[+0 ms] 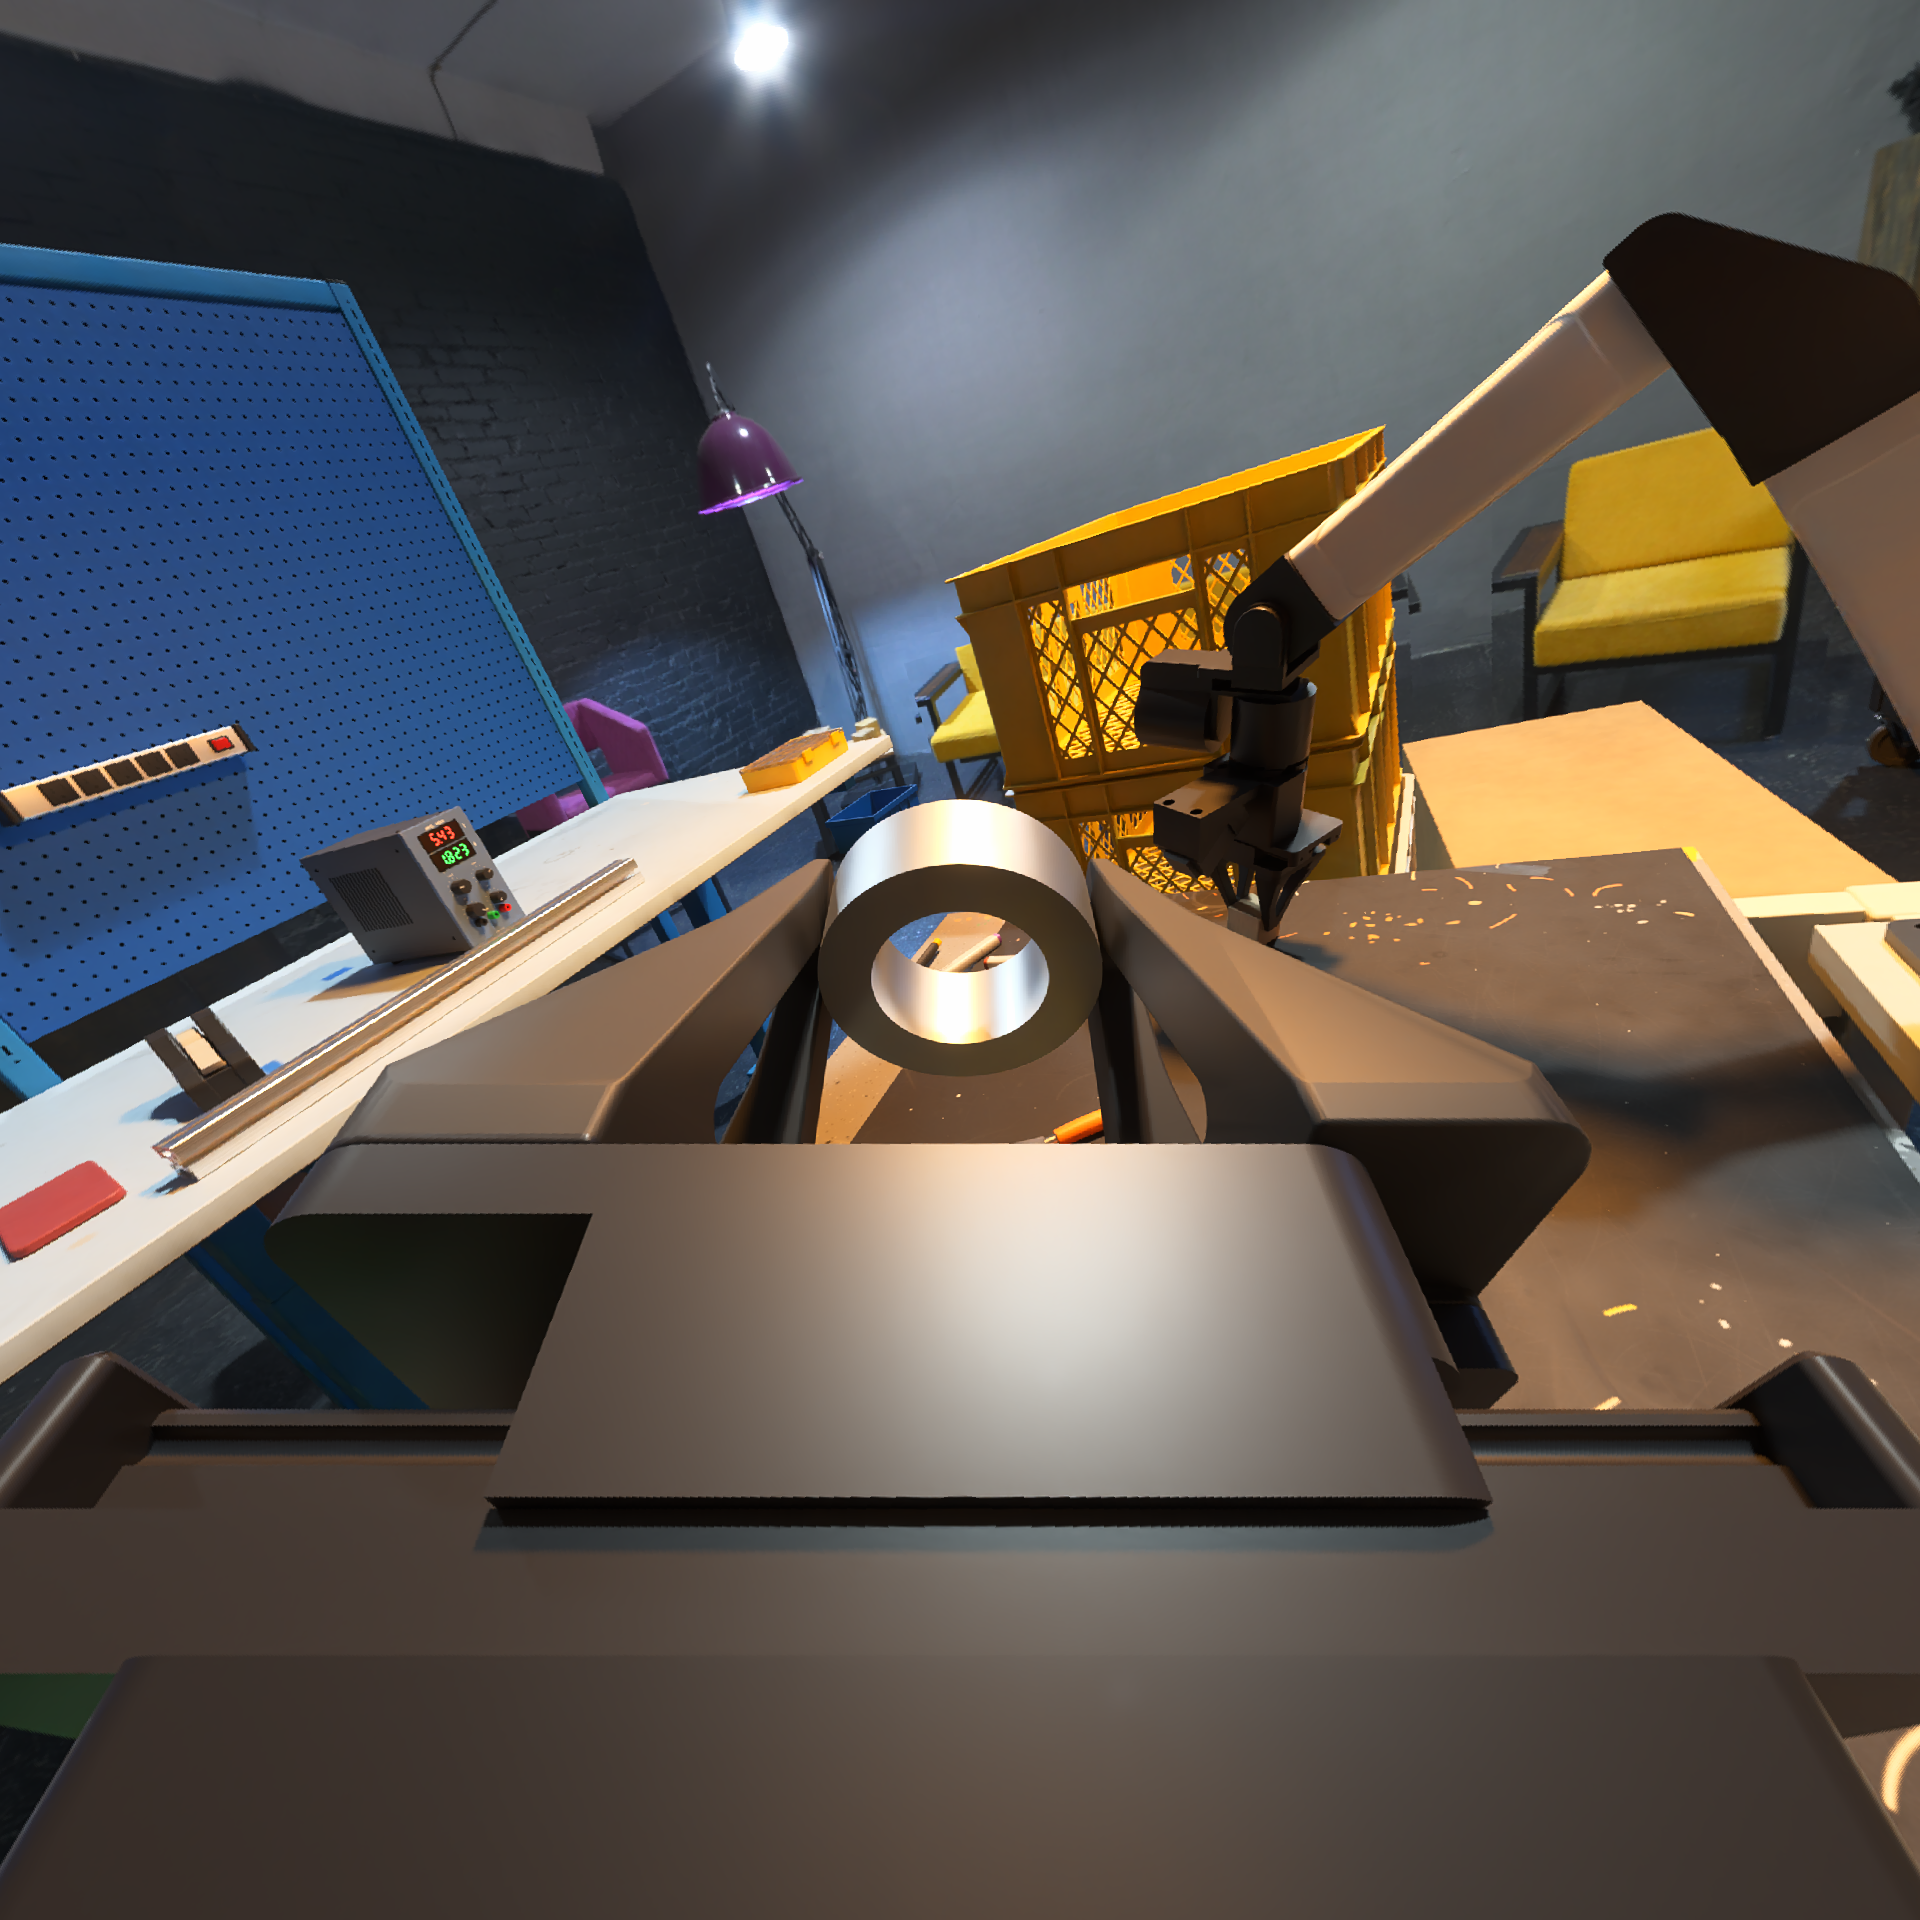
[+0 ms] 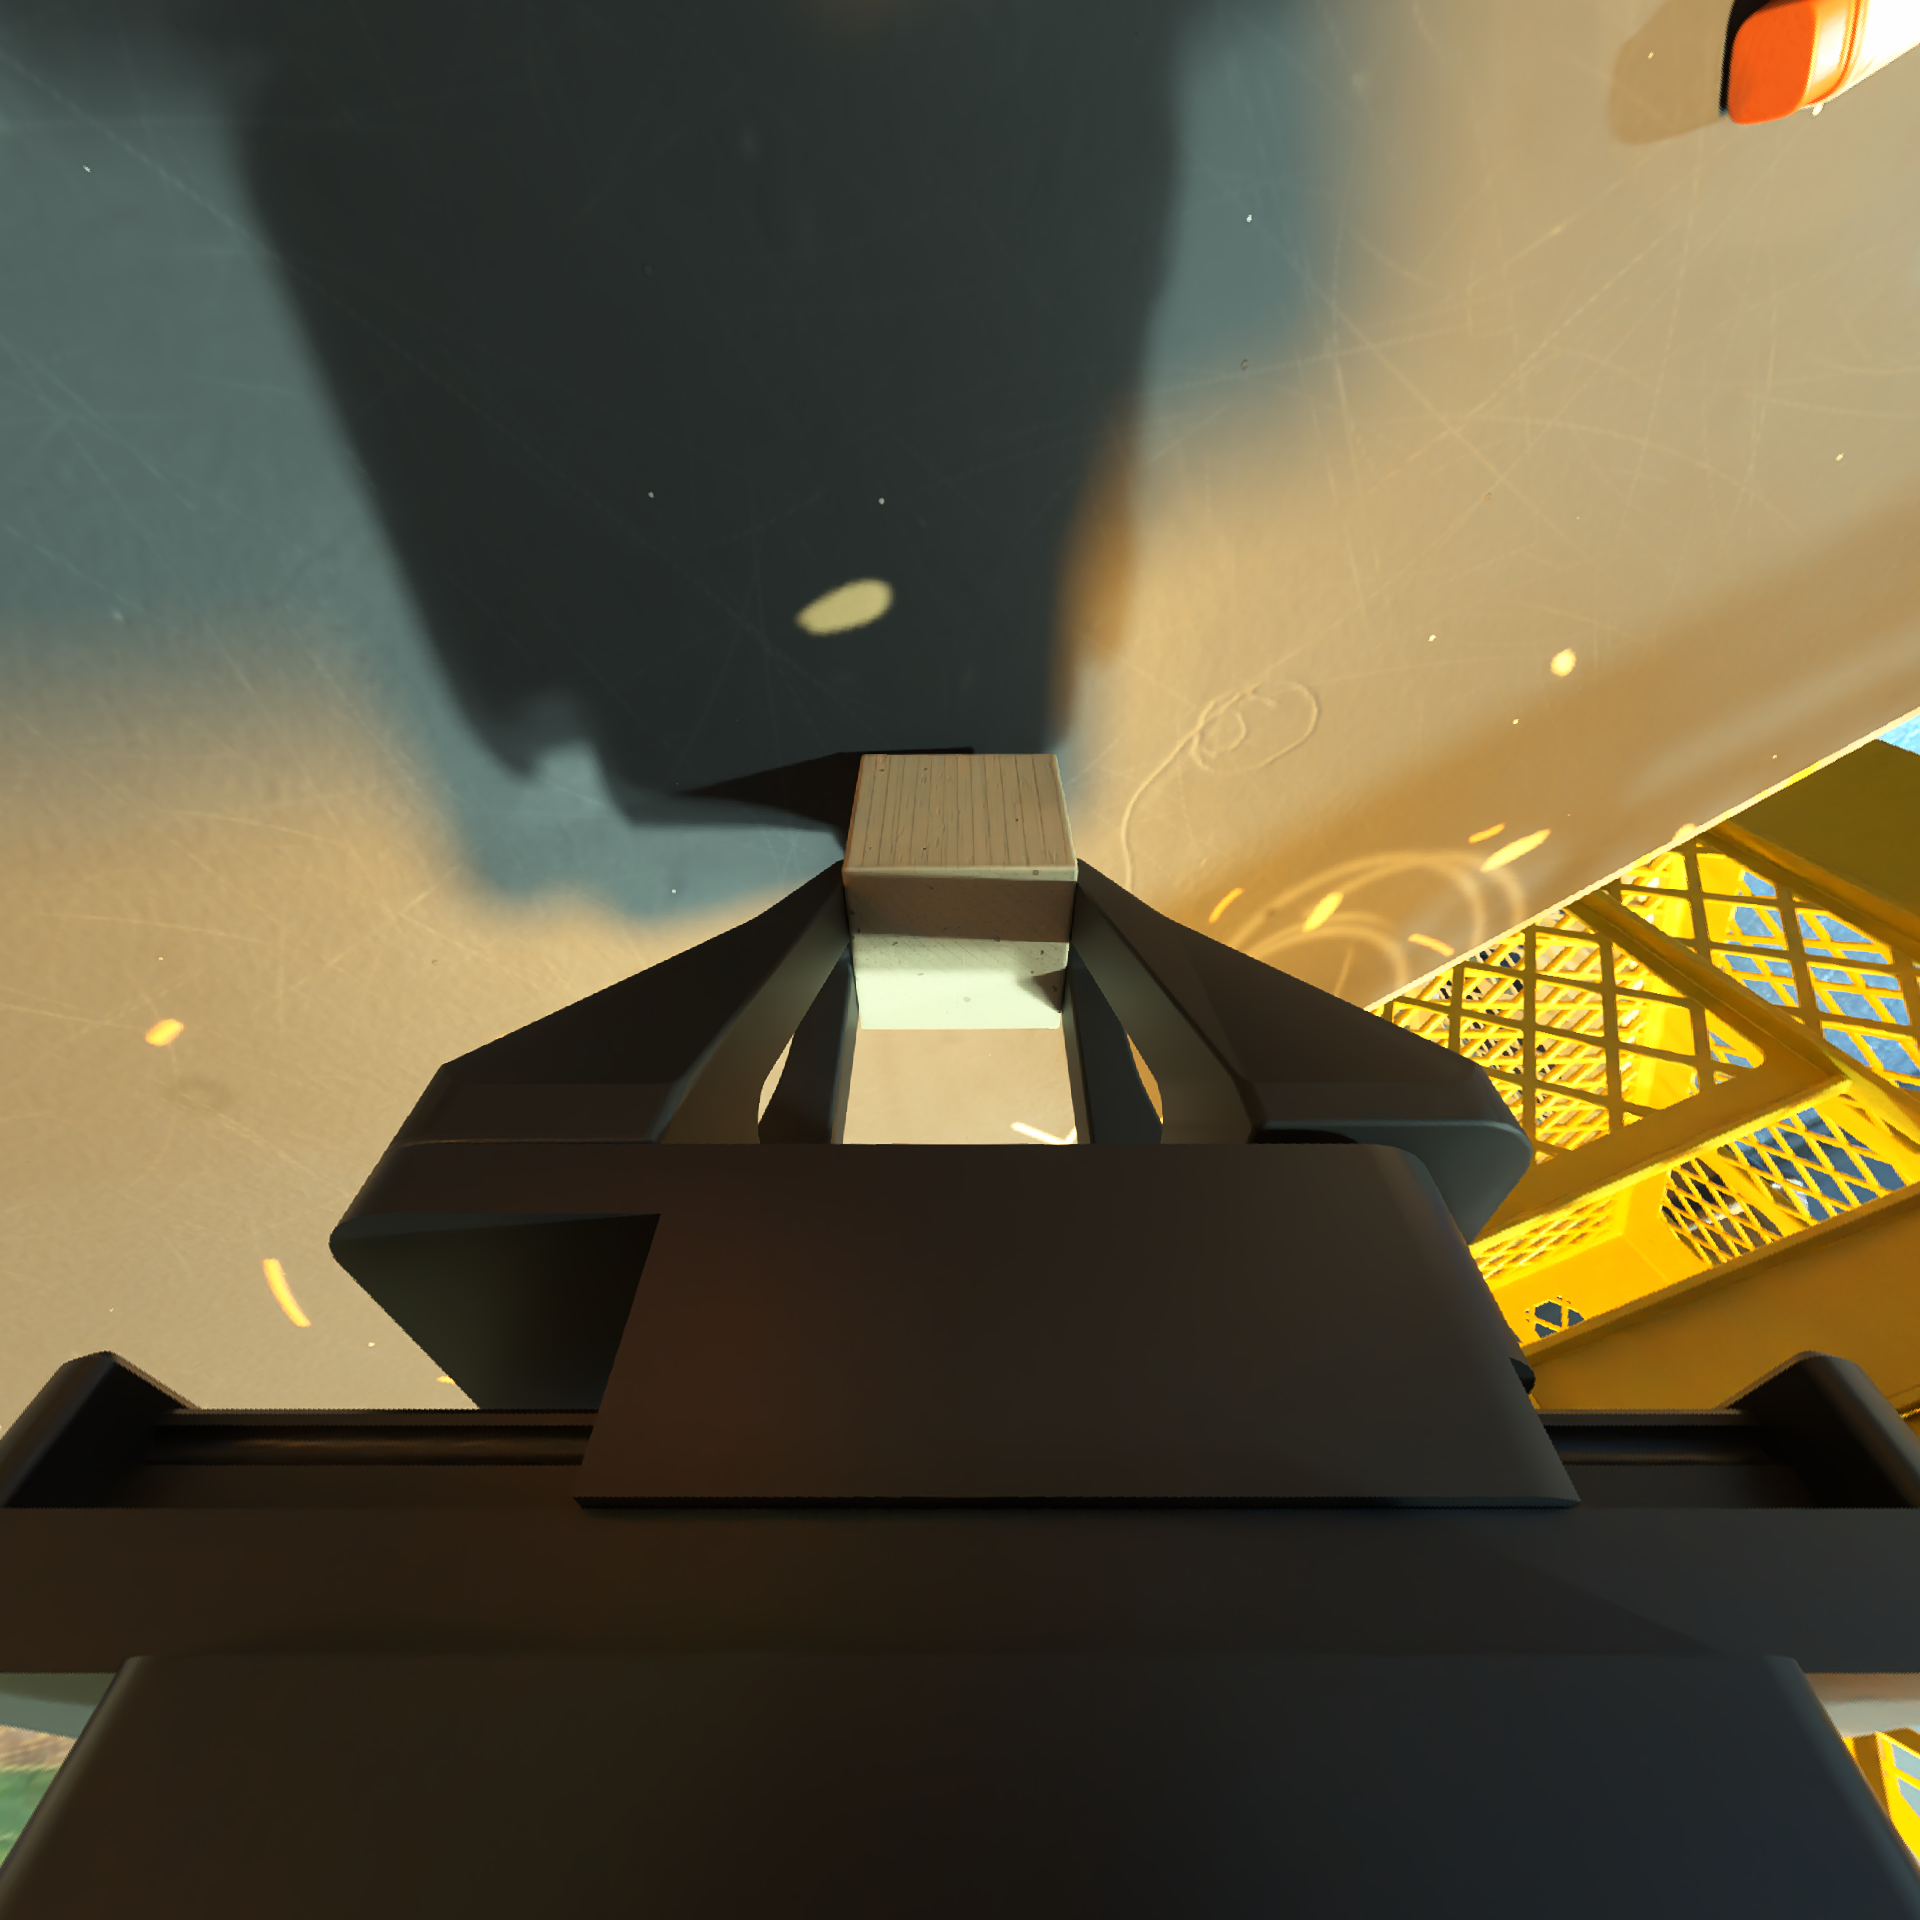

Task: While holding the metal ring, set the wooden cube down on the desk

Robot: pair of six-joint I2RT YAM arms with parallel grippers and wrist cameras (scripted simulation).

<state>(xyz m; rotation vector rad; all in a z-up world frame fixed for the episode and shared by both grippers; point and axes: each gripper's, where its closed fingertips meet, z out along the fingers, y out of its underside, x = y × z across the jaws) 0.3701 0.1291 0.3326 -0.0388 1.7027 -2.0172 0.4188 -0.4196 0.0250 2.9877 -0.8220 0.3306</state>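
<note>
My left gripper (image 1: 961,883) is shut on the metal ring (image 1: 961,844), a thick shiny cylinder held up above the dark desk (image 1: 1558,987), its hole facing the camera. My right gripper (image 2: 961,904) is shut on the wooden cube (image 2: 961,810), pinched by its two sides and pointed down at the scratched desk top (image 2: 1455,416). The cube's shadow meets its far edge, so it is at or just above the desk; I cannot tell if it touches. In the left wrist view the right arm (image 1: 1455,488) reaches down to the desk, with its gripper (image 1: 1259,902) low over the surface.
Yellow lattice crates (image 1: 1174,644) stand at the desk's edge close behind the right gripper and show in the right wrist view (image 2: 1662,1039). An orange-tipped object (image 2: 1808,52) lies farther out. A white bench to the left holds a power supply (image 1: 416,883), a metal rail (image 1: 395,1018) and a red block (image 1: 57,1205).
</note>
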